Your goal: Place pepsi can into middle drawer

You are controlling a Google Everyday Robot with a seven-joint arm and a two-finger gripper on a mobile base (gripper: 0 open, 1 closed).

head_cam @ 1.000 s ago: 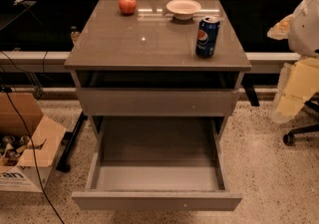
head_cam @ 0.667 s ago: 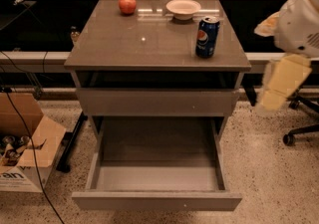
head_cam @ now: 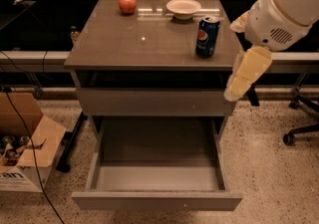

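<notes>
The pepsi can stands upright near the counter's right edge, with a white bowl and an apple along the back edge. The gripper hangs just off the right edge; it is spread open. The middle drawer stands open below the front edge, over speckled floor with a cardboard box to the left.

Cream gripper downward-tilted beneath bulky white arm, far right.
</notes>
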